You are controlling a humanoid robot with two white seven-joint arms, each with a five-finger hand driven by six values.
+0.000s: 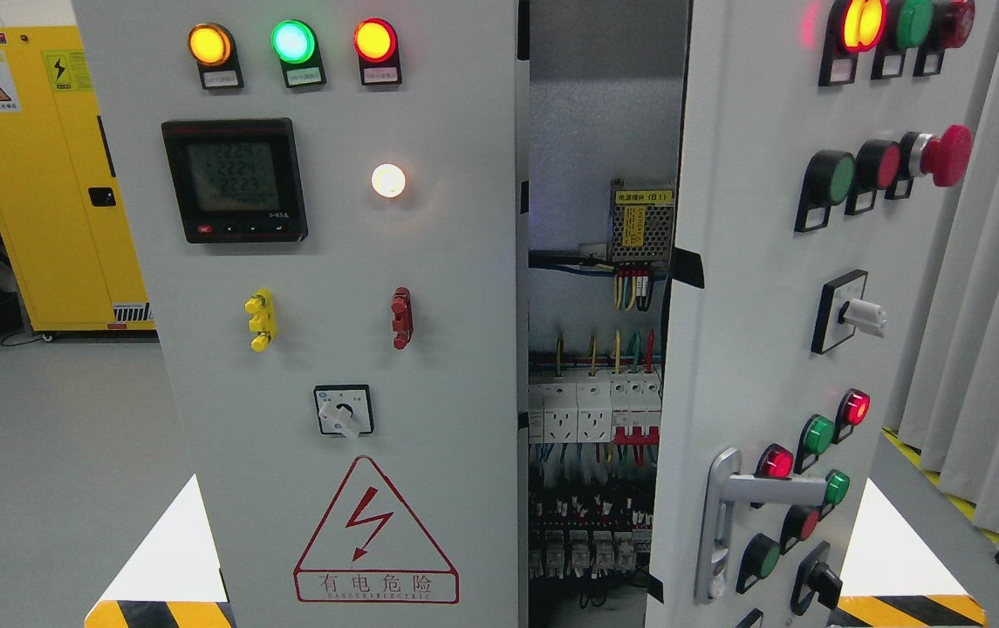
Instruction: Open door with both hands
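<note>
Neither of my robot's hands shows in the head view. The right cabinet door [752, 331] stands ajar at three o'clock, its silver lever handle [730, 515] at five o'clock. The left door [333, 349] fills centre-left, breakers [595, 410] visible between.

A single head view looks straight ahead, tilted slightly downward, at a grey electrical cabinet [333, 314] from close range. The cabinet fills most of the frame. The left door faces the camera squarely, while the right door [752, 331] swings out toward it, seen at an angle. Between them the wiring [595, 419] inside shows. At the far left a yellow locker [45, 174] stands farther back; curtains [996, 262] hang at the right edge.
</note>
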